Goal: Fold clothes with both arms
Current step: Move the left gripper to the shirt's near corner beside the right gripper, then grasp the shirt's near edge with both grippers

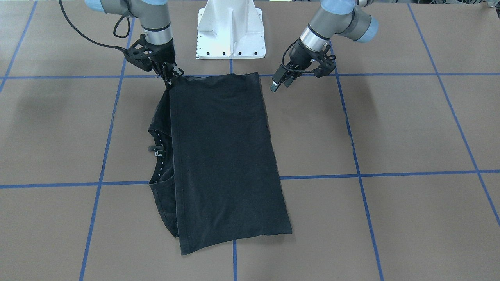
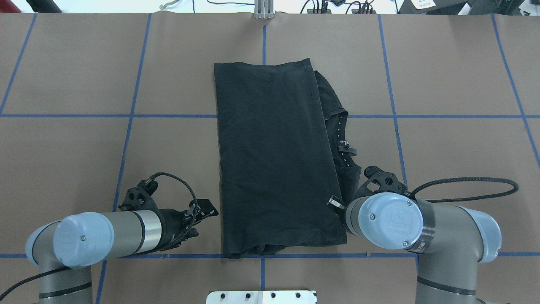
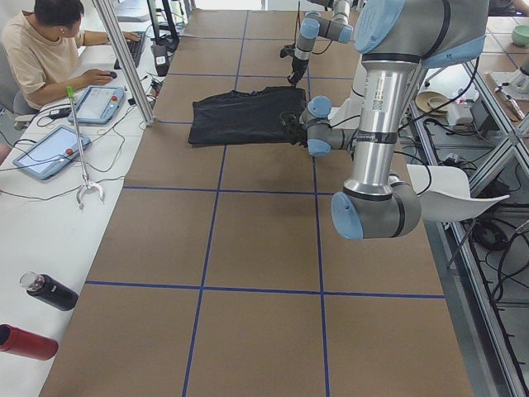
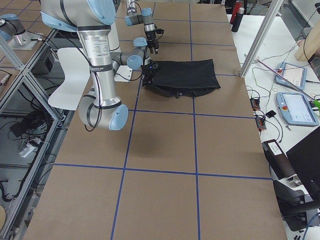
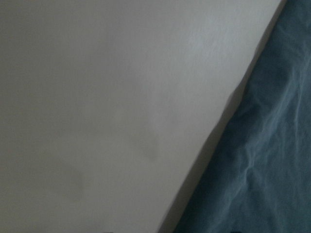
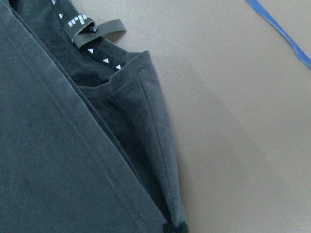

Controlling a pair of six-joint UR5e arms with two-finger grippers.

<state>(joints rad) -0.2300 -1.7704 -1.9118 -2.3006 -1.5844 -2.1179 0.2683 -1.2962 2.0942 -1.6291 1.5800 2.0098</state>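
The black T-shirt point(image 1: 226, 156) lies folded on the table, plain black side up, its print hidden. Its collar with a label point(image 1: 157, 150) peeks out on my right side, past a stitched hem edge. The shirt also shows in the overhead view point(image 2: 274, 160) and the right wrist view point(image 6: 58, 160). My right gripper point(image 1: 170, 79) is shut on the near corner of that hem edge; it also shows overhead point(image 2: 335, 203). My left gripper point(image 1: 282, 82) is open and empty, just off the shirt's other near corner, a little above the table point(image 2: 201, 219). The left wrist view shows the shirt's edge point(image 5: 257, 170).
The white pedestal base point(image 1: 231, 31) stands just behind the shirt's near edge. Blue tape lines point(image 1: 390, 173) grid the brown table. An operator point(image 3: 41, 41) sits at a side bench with tablets; bottles point(image 3: 50, 291) lie on it.
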